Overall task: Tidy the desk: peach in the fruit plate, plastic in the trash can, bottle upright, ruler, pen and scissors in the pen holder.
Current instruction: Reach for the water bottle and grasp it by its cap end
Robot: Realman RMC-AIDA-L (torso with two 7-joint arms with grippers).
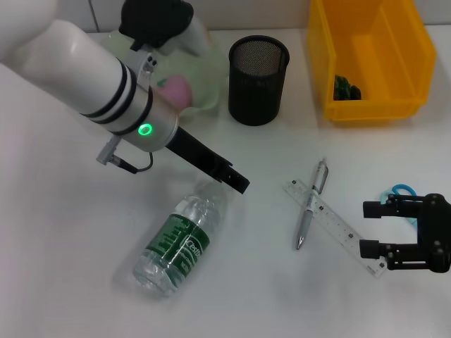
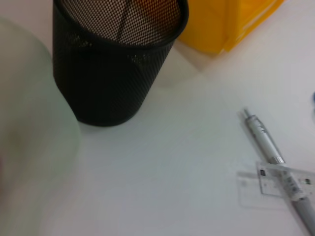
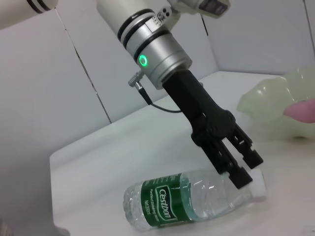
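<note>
A clear water bottle with a green label lies on its side; it also shows in the right wrist view. My left gripper hovers just above its cap end with the fingers wide apart and empty. A pink peach lies in the pale green fruit plate. A silver pen lies under a clear ruler. My right gripper is open and empty beside the ruler's near end. The blue-handled scissors are half hidden behind it. The black mesh pen holder stands upright.
A yellow bin stands at the back right with a dark green item inside. The left wrist view shows the pen holder, the bin's corner, the pen and the ruler.
</note>
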